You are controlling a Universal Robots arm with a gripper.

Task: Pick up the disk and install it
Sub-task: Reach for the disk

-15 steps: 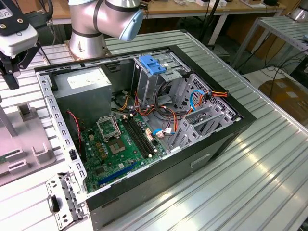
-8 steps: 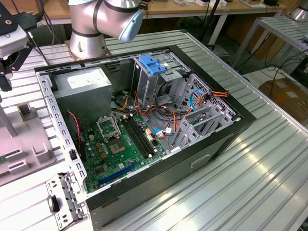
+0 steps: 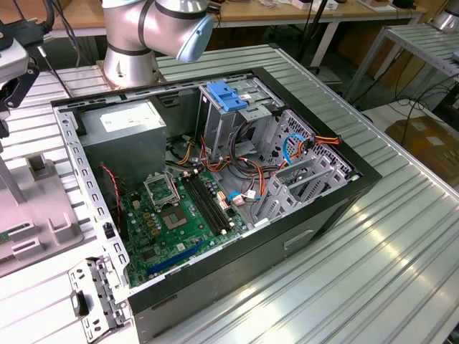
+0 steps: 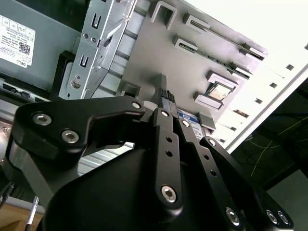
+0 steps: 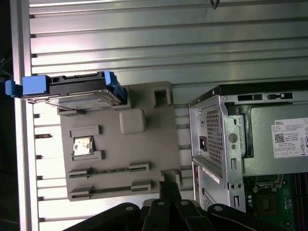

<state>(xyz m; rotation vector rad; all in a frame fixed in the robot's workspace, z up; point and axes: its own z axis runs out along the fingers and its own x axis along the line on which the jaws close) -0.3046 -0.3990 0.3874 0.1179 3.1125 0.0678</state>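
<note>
Nearest us, the gripper [image 4: 163,94] has its jaws together with nothing between them, and it hangs over one end of the grey plate [image 5: 115,144] that lies on the table [image 3: 401,272]. Across that plate, at the end away from the gripper and well apart from it, sits the disk [image 5: 79,91] in a raised holder, with a blue rail [image 5: 34,85] at each end as we see it. We cannot tell whether it stands on edge or leans. We judge the step in hand to be the reach for the disk, with no grasp made. To do it well, we would spread the jaws wider than the disk's body before closing in and come at it square. We would grip the metal body, not the plastic rails, since those probably have to slide free in a bay. The plate's raised blocks lie between, so we would pass above them. Beyond the plate stands the open case [image 3: 308,215], with the power supply [image 3: 125,129] and, farther in, a bare blue bracket [image 3: 226,97].
</note>
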